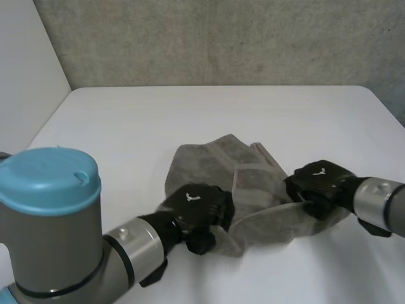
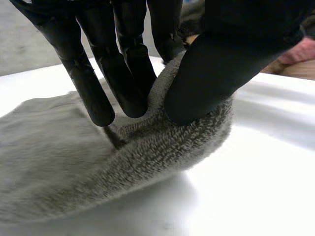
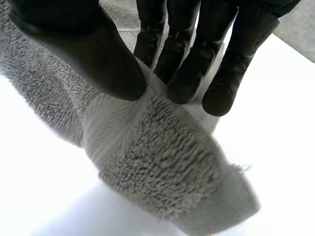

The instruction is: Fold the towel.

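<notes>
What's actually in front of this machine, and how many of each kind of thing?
towel, grey: 1
Black hands: 2, the left hand and the right hand, each pinching the towel's edge
table, white: 1
Total: 4

Towel [image 1: 209, 166]: grey-brown looped pile, with one paler flat-woven band [image 1: 253, 170]. Left hand [image 1: 193, 206] and right hand [image 1: 319, 178]: black, each with a small white logo on its back. Table [image 1: 190, 114]: plain white. Arm cap [image 1: 47, 180], 8 o'clock of the towel: light blue. Wall [image 1: 221, 38]: mottled grey.

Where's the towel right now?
Head view: towel bunched at the table's near middle, left hand pinching its near edge, right hand pinching its right edge.
</notes>
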`<state>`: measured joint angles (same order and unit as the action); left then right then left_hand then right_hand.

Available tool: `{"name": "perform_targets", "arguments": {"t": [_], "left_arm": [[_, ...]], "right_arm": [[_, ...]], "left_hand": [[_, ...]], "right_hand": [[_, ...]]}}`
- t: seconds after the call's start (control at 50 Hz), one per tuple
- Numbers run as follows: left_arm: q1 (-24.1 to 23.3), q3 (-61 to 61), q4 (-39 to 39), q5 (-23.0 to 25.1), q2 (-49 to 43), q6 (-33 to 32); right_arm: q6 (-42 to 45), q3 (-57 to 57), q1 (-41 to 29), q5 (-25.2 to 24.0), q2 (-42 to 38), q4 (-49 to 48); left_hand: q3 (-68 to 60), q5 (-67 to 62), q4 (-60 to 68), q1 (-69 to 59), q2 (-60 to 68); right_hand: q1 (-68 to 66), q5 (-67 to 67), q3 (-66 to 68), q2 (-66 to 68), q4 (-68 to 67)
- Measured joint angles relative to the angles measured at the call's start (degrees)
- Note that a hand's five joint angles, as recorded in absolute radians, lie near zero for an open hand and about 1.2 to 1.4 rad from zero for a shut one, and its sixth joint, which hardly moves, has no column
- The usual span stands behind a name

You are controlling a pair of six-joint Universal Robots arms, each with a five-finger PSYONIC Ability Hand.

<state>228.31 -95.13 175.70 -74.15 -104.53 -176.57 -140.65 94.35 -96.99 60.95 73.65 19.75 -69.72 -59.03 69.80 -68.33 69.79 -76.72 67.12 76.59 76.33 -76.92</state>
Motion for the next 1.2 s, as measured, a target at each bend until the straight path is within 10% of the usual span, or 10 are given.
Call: {"name": "perform_targets", "arguments": {"t": [0.14, 0.22, 0.34, 0.94, 1.2], "left_arm": [[-4.04, -0.29, 0.03, 4.06, -0.49, -0.09], [-4.86, 1.25, 0.64, 4.51, -1.16, -0.73], [-4.33, 7.28, 3.43, 4.36, -3.64, -5.01], [0.65, 45.33, -3.59, 14.66, -38.64, -41.35], [0.64, 48.25, -3.29, 14.84, -41.7, -44.98]], "right_arm": [[11.79, 6.07, 9.09, -2.47, 5.86, 3.77], [16.58, 7.64, 12.28, -2.86, 7.15, 5.4], [18.27, 8.12, 13.67, -2.99, 7.21, 5.83], [17.3, 10.3, 13.19, -6.33, 6.44, 2.97], [17.32, 10.53, 13.14, -6.47, 5.03, 2.54]], "left_hand": [[3.0, 2.66, -2.98, 3.53, -3.01], [42.54, 42.21, -41.81, 41.26, -43.31], [57.87, 56.08, -57.99, 56.34, -58.07], [53.78, 52.99, -53.92, 52.48, -53.84], [36.55, 35.88, -36.61, 34.79, -36.34]], "right_hand": [[0.0, 0.0, 0.0, 0.0, 0.0], [0.0, 0.0, 0.0, 0.0, 0.0], [0.0, 0.0, 0.0, 0.0, 0.0], [-0.01, 0.0, 0.0, 0.0, 0.0], [-0.01, 0.0, 0.0, 0.0, 0.0]]}}
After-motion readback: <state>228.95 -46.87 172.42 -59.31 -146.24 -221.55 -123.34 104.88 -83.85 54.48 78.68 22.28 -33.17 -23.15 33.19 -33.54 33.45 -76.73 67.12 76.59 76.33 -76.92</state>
